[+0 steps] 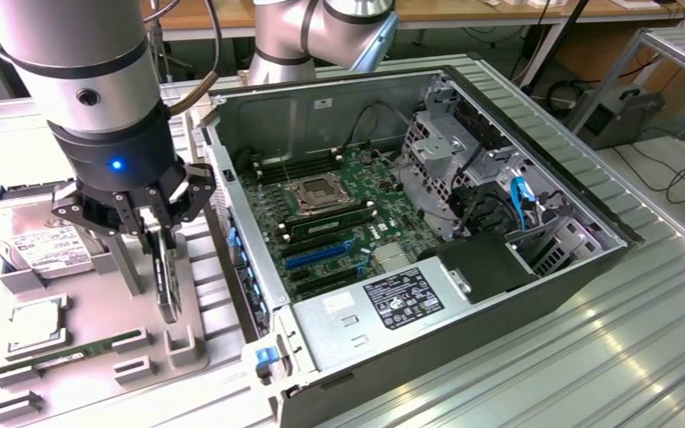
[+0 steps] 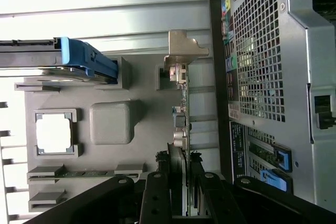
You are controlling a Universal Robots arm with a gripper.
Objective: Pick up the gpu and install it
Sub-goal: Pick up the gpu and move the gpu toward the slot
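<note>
Directly below me, my gripper [image 1: 152,275] straddles the gpu [image 1: 169,287], which hangs on edge above the grey holder tray [image 1: 200,357]. My fingers sit narrow on its two flat faces and seem to clamp it. Seen from my wrist, the card's long axis runs away between my fingers to its silver bracket [image 2: 184,51]. Farther off, at the exterior view's right, lies the open computer case [image 1: 355,85].
</note>
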